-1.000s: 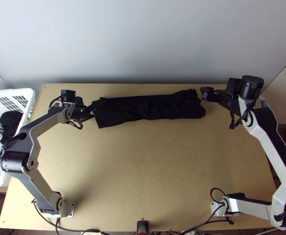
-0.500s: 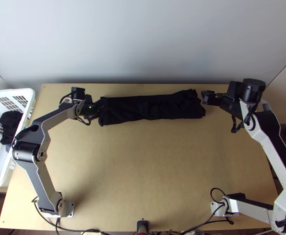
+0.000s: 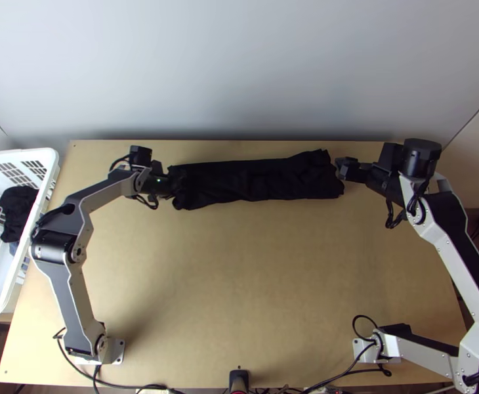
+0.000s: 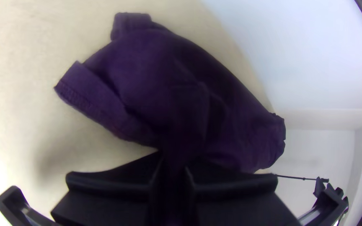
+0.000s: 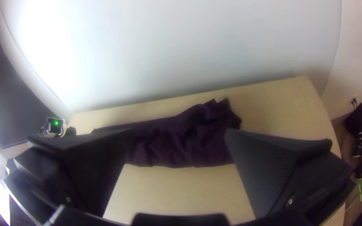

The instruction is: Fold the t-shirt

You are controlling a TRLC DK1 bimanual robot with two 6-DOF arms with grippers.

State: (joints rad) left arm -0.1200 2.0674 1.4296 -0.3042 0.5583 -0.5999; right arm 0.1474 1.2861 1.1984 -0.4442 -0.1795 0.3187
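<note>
The dark t-shirt (image 3: 256, 180) lay at twelve o'clock on the worktop (image 3: 239, 282), near the wall (image 3: 239, 72), as a long narrow band stretching from about eleven o'clock to one. At its eleven o'clock end the left gripper (image 4: 173, 169) had closed on a gathered piece of cloth; in its wrist view the fabric ran in between the fingers, puckered into creases, with a hemmed flap (image 4: 80, 90) sticking out beside the bunch. The right gripper (image 5: 179, 134) stood open, its fingers spread well apart, with nothing pinched; from above it sat between one and two o'clock, just beside the band's free end.

As for progress, the shirt looked to have been brought down to a strip, so the lengthwise folding was probably done, though roughly: the one o'clock end was ragged and the surface rumpled. The crosswise folding that would make a compact packet was left, and so was any smoothing. The step in hand seemed to be taking the eleven o'clock end so as to fold it towards one o'clock. A small pinch might drag the layers apart. At nine to ten o'clock stood a white basket (image 3: 48, 172) with dark cloth (image 3: 18, 209) in it.
</note>
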